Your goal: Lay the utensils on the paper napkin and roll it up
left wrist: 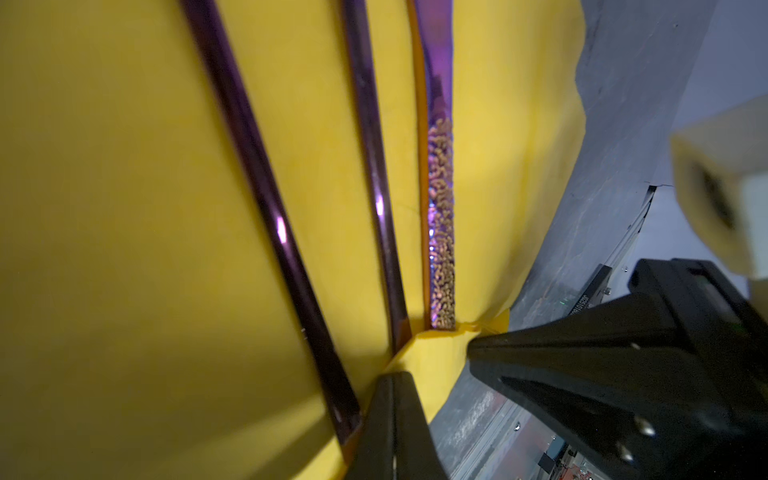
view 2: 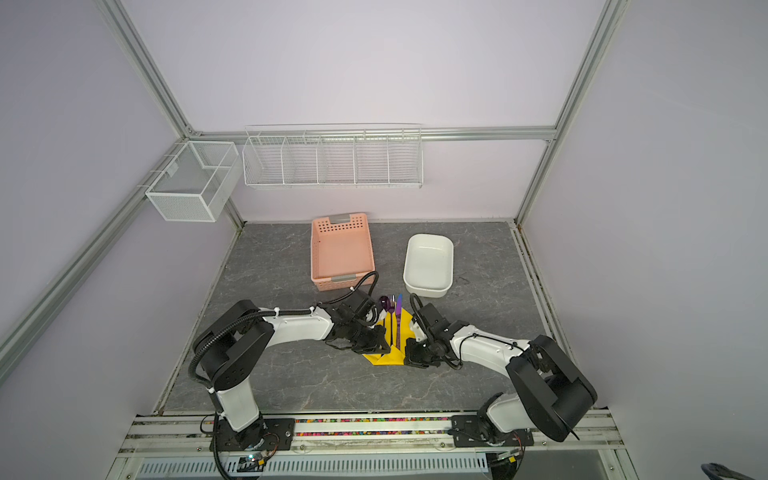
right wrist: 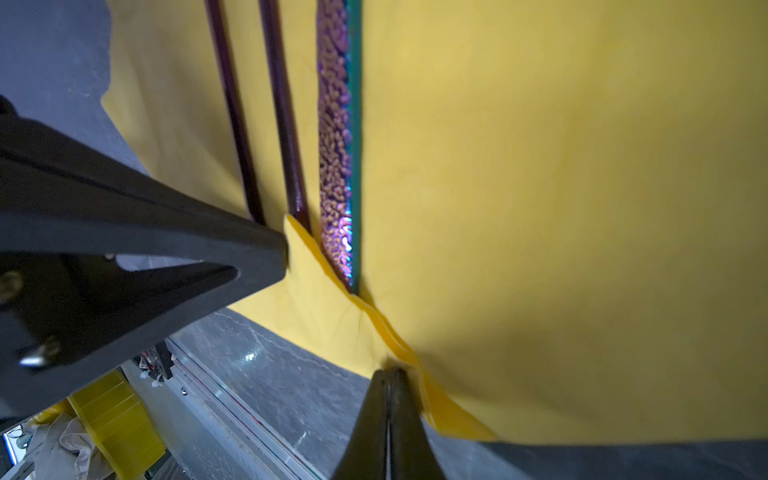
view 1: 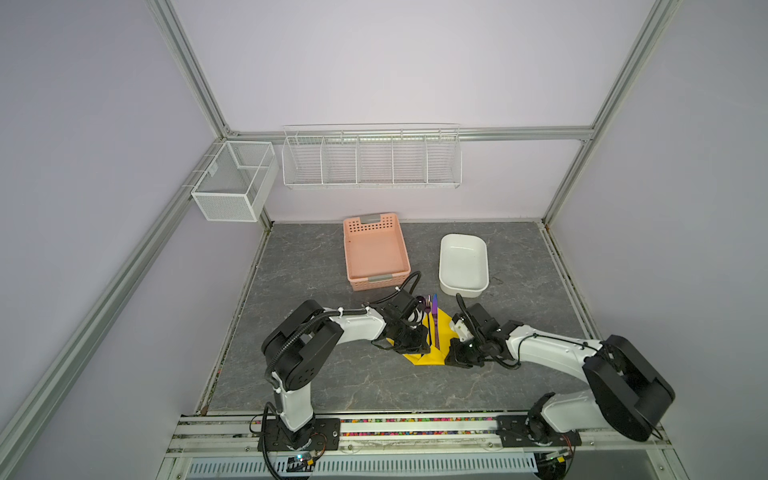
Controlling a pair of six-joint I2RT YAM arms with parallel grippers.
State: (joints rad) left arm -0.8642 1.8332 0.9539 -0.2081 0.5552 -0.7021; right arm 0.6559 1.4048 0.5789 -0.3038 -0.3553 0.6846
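Worktop [view 1: 311, 257] is carrying everything. The paper napkin [view 1: 428, 358] is lying between the two pincers and running away beyond their tips. The utensils [view 1: 432, 322] are lying side by side on it, handle ends just ahead of the tips, heads pointing away and overhanging the far corner.

Left pincer [left wrist: 392, 415] is clamping shut on the near napkin edge, which is folding up over the handle ends. Right pincer [right wrist: 388, 415] is doing the same just beside it, with paper puckering at its tip.

Risks as I'm reading them:
- Thin paper is getting held at two close points, so uneven travel could be tearing it or slipping it free.
- Handles are splaying slightly, so rolling may be spreading them or shoving them off the far side.
- Tips are sitting close together, so they could be clashing.

Pose: both forearms are reaching inward toward each other, wrists pitching down, tips low at the sheet.
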